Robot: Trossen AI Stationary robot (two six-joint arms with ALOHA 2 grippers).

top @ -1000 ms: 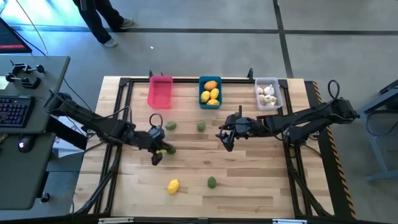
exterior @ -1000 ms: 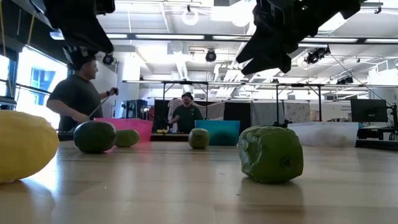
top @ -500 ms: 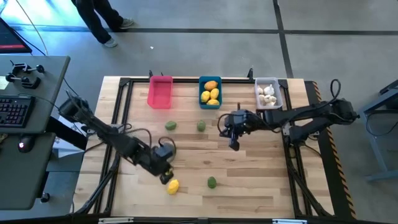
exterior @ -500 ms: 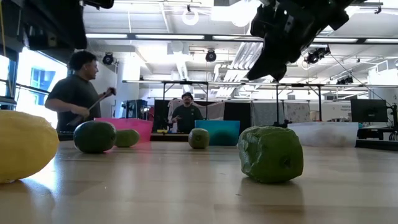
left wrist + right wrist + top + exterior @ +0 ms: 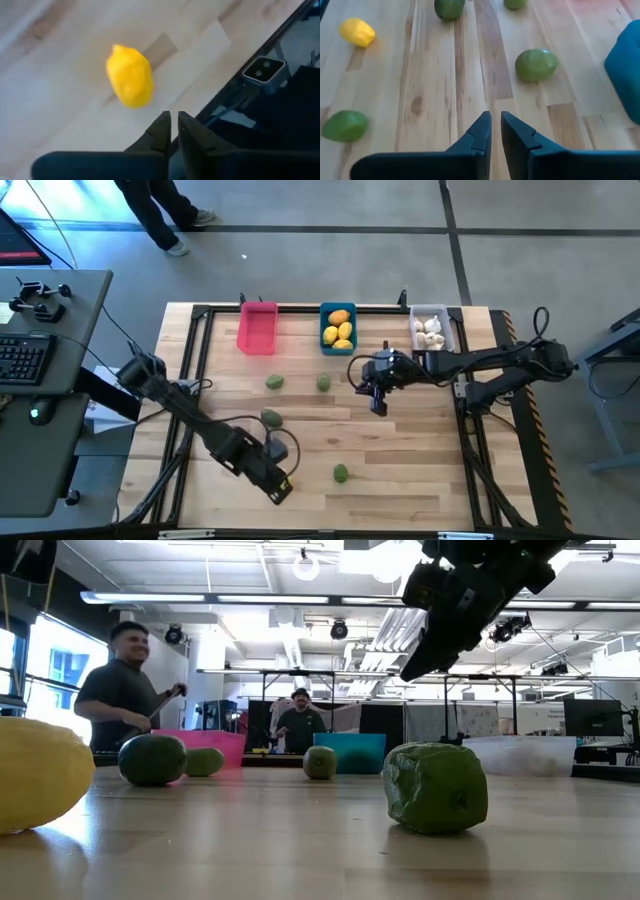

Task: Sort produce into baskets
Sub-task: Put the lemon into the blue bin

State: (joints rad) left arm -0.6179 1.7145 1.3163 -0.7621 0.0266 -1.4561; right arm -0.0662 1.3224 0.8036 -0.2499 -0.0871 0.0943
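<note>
While left gripper (image 5: 281, 491) hangs low at table's near edge, fingers together and empty, yellow lemon (image 5: 129, 75) lies just beyond its tips. Right gripper (image 5: 378, 406) mid-table, fingers together, empty. Four green pieces loose on wood. Pink basket (image 5: 257, 327), blue basket (image 5: 338, 328), white basket (image 5: 431, 329) along far edge.

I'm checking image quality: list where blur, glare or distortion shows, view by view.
Left wrist view: the yellow lemon is soft and smeared. Low view: the lemon at the edge looms oversized and the window behind it glares. High view: even light, with glare on the floor at the top corner.
</note>
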